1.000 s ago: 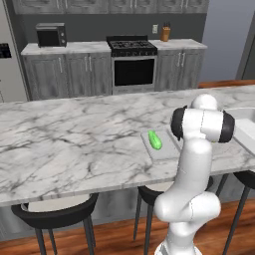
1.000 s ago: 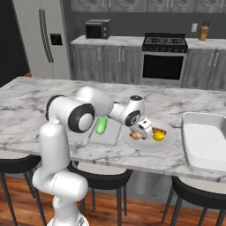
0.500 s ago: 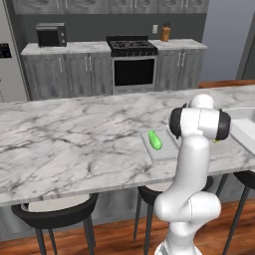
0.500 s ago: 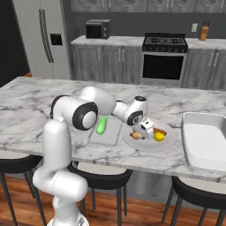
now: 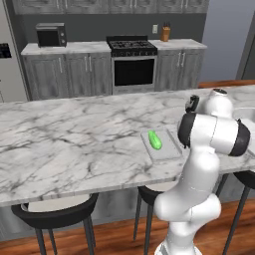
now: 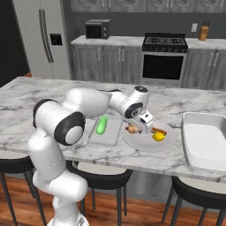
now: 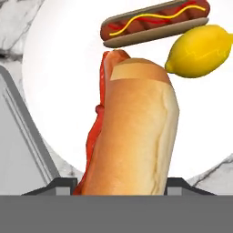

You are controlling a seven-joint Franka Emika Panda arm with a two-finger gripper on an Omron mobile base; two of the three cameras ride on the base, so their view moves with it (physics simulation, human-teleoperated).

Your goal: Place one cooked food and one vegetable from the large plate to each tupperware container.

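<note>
One of two hot dogs lies on the large plate (image 6: 145, 143) on the marble tabletop (image 6: 53, 95), and the jaws of the gripper (image 6: 140, 128) have come together on the other, nearer hot dog (image 7: 134, 132), its bun rising straight between the dark fingertips (image 7: 63, 185) in the hand view. The far hot dog (image 7: 154, 22), striped with mustard and ketchup, lies on the plate, a lemon (image 7: 200, 50) just beside it.

The bun looks smooth, tan and rounded, with a red sausage showing along one flank; by its look it should be light and soft, likely to dent or slip if squeezed hard, so a hold across the middle of its length seems the safest place.

The plate is plain, round and flat, pale against veined grey-white stone. Just beside it sits the small tupperware container (image 6: 115, 139), a shallow rectangular tray with rounded corners, already carrying a glossy green cucumber (image 6: 102, 125). The large tupperware container (image 6: 207, 141), deeper-walled, stands on the plate's other side.
</note>
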